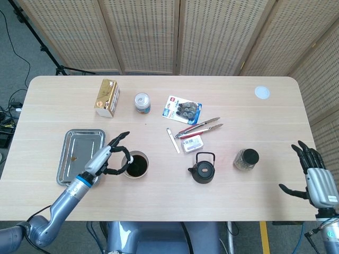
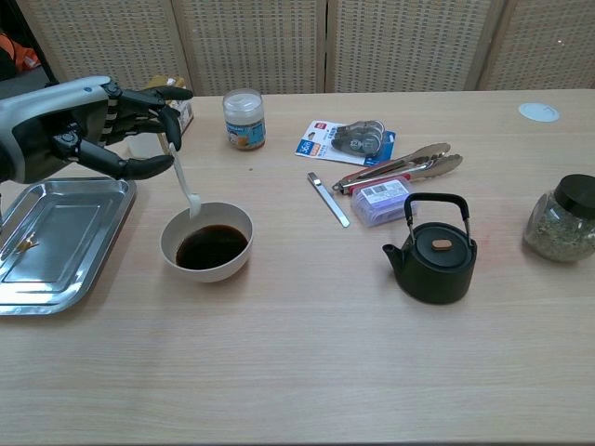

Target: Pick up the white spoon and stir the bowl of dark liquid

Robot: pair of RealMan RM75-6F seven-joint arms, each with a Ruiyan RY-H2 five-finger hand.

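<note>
Over the bowl at its ten o'clock rim, the left hand pinches the spoon, its handle top hidden by fingers; right hand open at the table's four o'clock edge.

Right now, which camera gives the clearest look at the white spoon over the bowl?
The chest view. The white spoon hangs from the left hand, its tip at the rim of the bowl above the dark liquid. In the head view, the hand covers most of the spoon, leaving only a sliver by the bowl.
</note>
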